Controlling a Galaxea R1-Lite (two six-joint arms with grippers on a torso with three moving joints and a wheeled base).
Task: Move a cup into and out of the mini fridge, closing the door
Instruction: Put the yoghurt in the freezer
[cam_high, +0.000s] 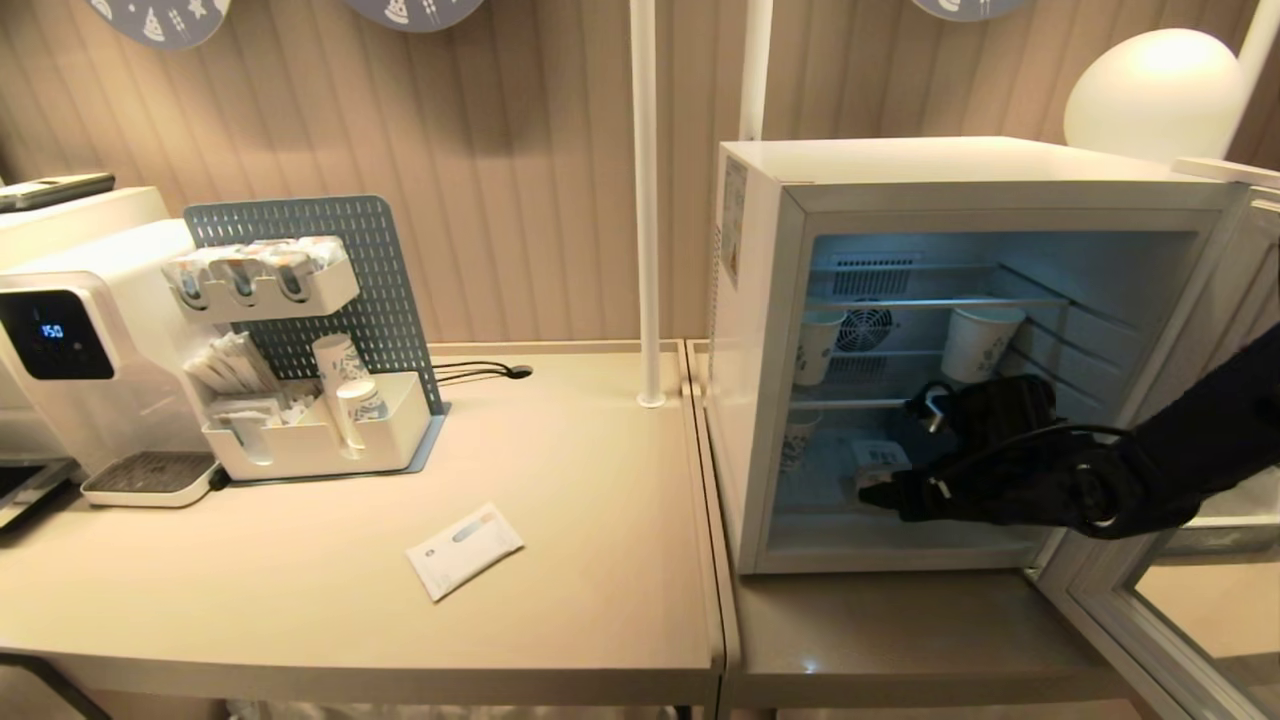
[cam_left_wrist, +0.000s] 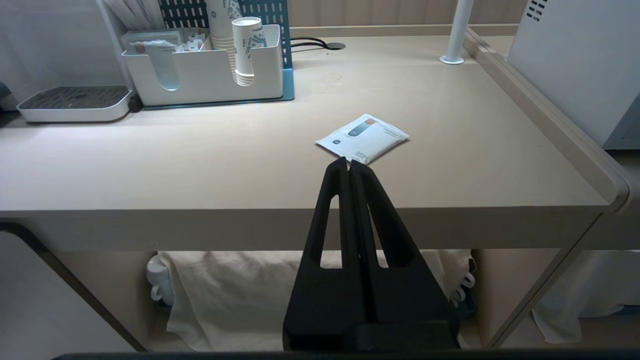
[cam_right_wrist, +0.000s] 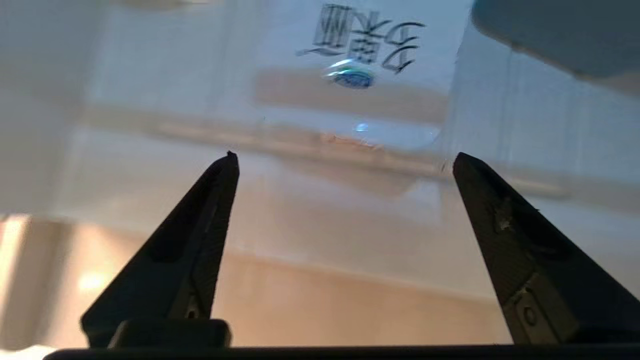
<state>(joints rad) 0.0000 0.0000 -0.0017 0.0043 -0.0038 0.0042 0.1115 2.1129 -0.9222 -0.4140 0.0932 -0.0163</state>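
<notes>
The mini fridge (cam_high: 757, 330) stands open on the right-hand table, and its door (cam_high: 1095, 605) is swung out toward the front right. The cup (cam_high: 881, 459), a small white pot, sits on the fridge floor. My right arm reaches into the lower compartment. Its gripper (cam_high: 873, 494) is open just in front of the cup. In the right wrist view the cup (cam_right_wrist: 350, 95) fills the space just past the spread fingertips of the right gripper (cam_right_wrist: 344, 156), with nothing between them. My left gripper (cam_left_wrist: 348, 161) is shut and empty, parked low before the left table's front edge.
Two taller paper cups (cam_high: 980, 340) (cam_high: 818, 345) (cam_high: 795, 440) stand on the fridge's middle wire shelf, and a third on the fridge floor at the left. A white packet (cam_high: 463, 548) lies on the left table. At its back stand a cup organiser (cam_high: 320, 430) and a water dispenser (cam_high: 60, 340). A white pole (cam_high: 648, 200) rises between the tables.
</notes>
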